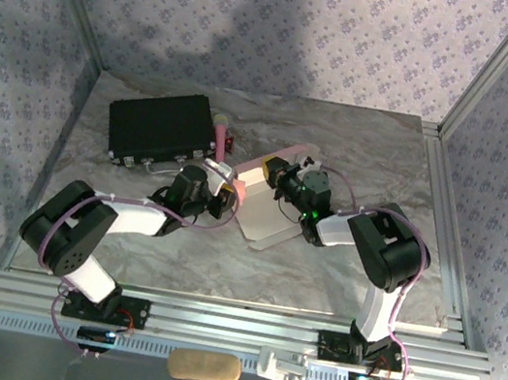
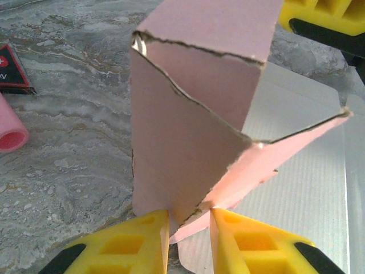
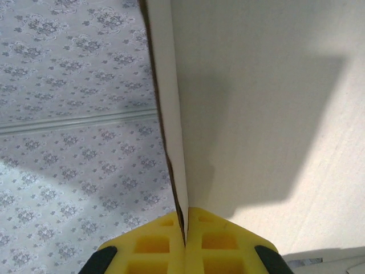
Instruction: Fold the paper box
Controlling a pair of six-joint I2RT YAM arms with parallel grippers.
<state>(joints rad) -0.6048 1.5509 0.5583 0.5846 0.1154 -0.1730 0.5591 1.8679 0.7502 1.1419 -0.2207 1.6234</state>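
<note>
- Top external: the pale pink thin-cardboard paper box (image 1: 264, 219), white inside, lies half-folded near the middle of the grey marbled table (image 1: 338, 274), just beside a black rectangular case (image 1: 159, 129).
- Left wrist: the left gripper (image 2: 189, 222), with yellow fingers, is partly open around the lower corner of a raised pink flap of the box.
- Right wrist: the right gripper (image 3: 185, 231) is clamped tight on the edge of a white panel.
</note>
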